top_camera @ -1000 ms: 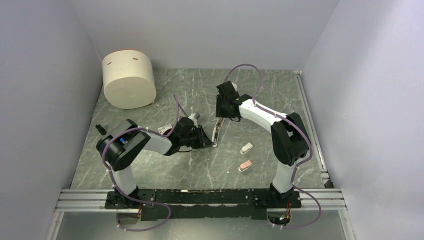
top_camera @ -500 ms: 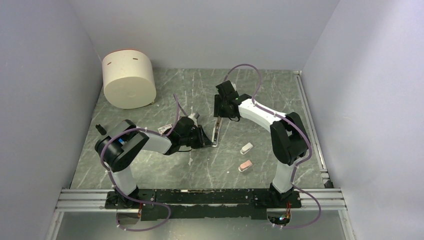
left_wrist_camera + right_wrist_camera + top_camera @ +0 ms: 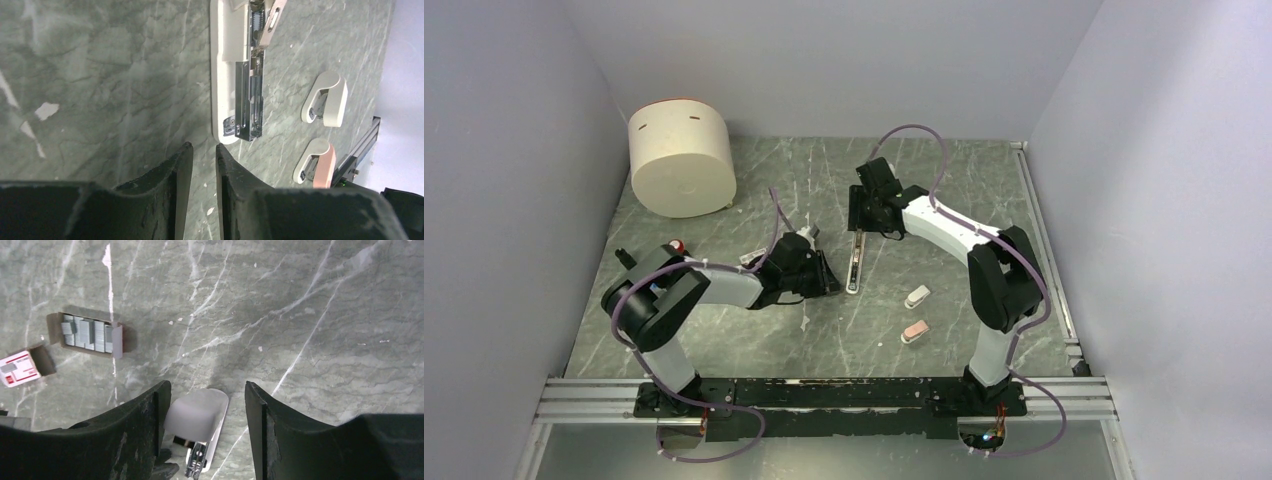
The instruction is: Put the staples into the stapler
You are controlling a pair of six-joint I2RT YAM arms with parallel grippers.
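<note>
- Far left, back corner: a cream cylinder (image 3: 680, 160) stands on the grey marbled table (image 3: 844, 345), well apart from all the action.
- Now the staples (image 3: 86, 334): in the right wrist view they sit as grey blocks packed in an open cardboard tray (image 3: 118, 342), flat on the table.
- Their little red-and-white box (image 3: 18, 369) lies near the tray but not touching it. Both are well apart from the stapler, and the left claw is close beside them.
- Left gripper (image 3: 204, 150): low over the table with its fingers (image 3: 175, 175) a narrow slit apart. There's nothing in that slit, only bare table below.
- Just ahead of those tips, not touching them, is the near end of the stapler (image 3: 222, 85). It lies flat on the table near the middle, folded open. A white base runs alongside a metal channel (image 3: 250, 100), and I can't tell whether the channel holds any staples.
- Right gripper (image 3: 207, 390), at the stapler's far end: claw wide, one finger (image 3: 150, 415) either side of the rounded white tip. On the left the finger looks to be just against it. On the right there's a clear gap, so that's no grip.
- To the right of the stapler, the short white stubby piece (image 3: 330, 97) lies by itself.
- The pink stubby piece (image 3: 317, 160) lies near it, closer to the arm bases, and the two don't touch.
</note>
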